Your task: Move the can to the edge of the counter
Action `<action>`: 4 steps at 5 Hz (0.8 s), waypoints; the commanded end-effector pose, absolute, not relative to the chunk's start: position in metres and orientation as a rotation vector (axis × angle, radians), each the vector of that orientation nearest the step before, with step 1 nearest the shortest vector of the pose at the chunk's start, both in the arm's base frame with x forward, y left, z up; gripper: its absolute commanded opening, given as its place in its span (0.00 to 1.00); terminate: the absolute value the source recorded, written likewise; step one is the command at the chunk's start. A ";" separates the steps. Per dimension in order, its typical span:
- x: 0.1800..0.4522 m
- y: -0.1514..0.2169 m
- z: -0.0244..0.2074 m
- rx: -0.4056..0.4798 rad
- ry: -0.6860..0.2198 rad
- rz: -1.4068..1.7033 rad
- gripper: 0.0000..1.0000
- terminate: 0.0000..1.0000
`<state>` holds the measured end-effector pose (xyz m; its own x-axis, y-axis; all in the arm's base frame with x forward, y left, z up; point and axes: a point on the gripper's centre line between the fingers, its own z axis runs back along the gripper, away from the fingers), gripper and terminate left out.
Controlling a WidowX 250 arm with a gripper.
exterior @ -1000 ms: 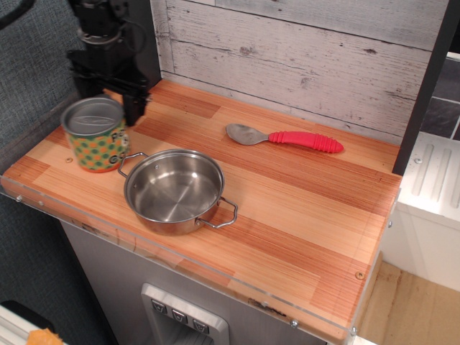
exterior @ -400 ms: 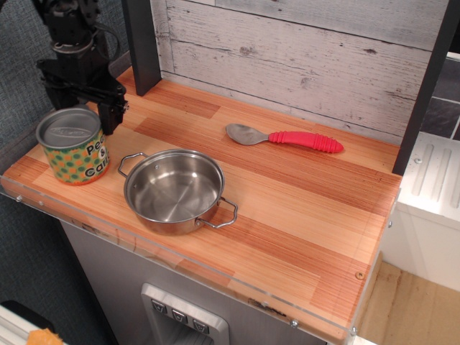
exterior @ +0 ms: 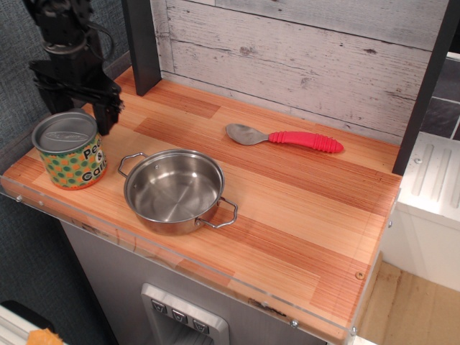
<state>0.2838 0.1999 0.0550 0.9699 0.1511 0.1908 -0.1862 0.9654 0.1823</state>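
A: Right — where does the can (exterior: 68, 151) sit?

B: Far left of the frame, upright on the counter (exterior: 287, 208), close to the left corner where the clear plastic strip (exterior: 180, 262) runs. The steel pot (exterior: 175, 190) is just beside it to the right, not touching as far as I can see.

A: And the gripper (exterior: 75, 100)?

B: At the upper left, its dark fingers (exterior: 104, 113) hanging at the can's back rim. One finger shows plainly on the right side; the other is hidden behind the can and the arm, so I cannot tell whether the jaws grip the tin or merely flank it.

A: What makes the step go well, in your view?

B: Little travel seems left, so I'd judge the job nearly done. Any further push should be slow and level — a tin that tall could tip if caught near the lid. Stop short of the strip, then lift straight up so the fingers don't drag it off.
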 end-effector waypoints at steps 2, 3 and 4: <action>0.310 0.200 0.107 0.231 -0.260 0.366 1.00 0.00; 0.322 0.188 0.121 0.224 -0.292 0.382 1.00 0.00; 0.328 0.166 0.128 0.227 -0.293 0.421 1.00 0.00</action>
<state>0.3230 0.1611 0.1046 0.8869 0.3803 0.2623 -0.4274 0.8909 0.1534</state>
